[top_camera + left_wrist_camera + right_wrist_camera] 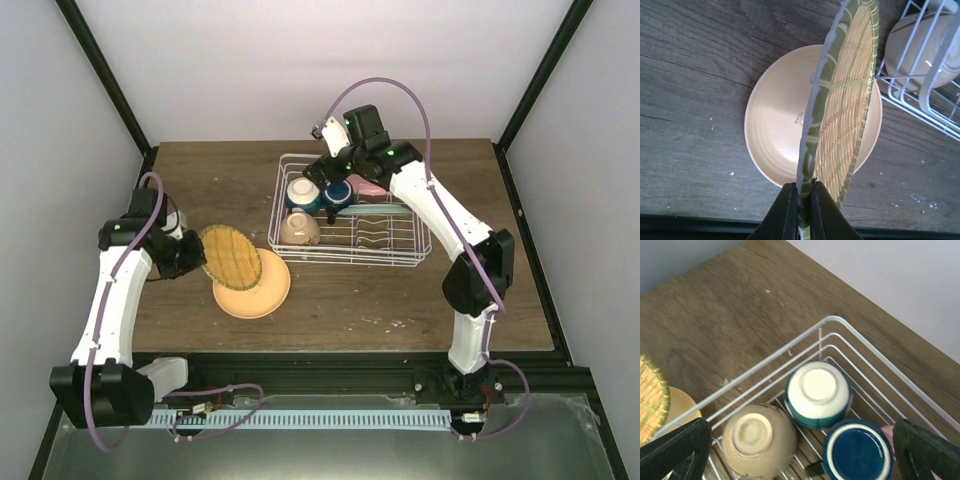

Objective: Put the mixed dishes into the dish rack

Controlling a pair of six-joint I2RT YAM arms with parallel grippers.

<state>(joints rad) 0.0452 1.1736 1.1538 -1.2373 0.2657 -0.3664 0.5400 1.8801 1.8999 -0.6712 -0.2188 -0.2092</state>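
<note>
My left gripper [193, 255] is shut on the rim of the tan-yellow woven plate [231, 256] and holds it on edge above a peach-pink plate [262, 294] that lies flat on the table. In the left wrist view the jaws [802, 194] pinch the woven plate [845, 115] over the peach-pink plate [775, 125]. The white wire dish rack [300, 160] holds the cream bowl [300, 230], the white-and-blue bowl [302, 193] and the dark blue mug [338, 193], all upside down. My right gripper [335, 170] is open and empty above them [800, 429].
A pale teal plate [372, 211] stands in the rack's prongs, and something pink [372, 187] lies behind it beside the mug. The rack's left end [935, 60] is just right of the held plate. Bare wood lies left of and in front of the rack.
</note>
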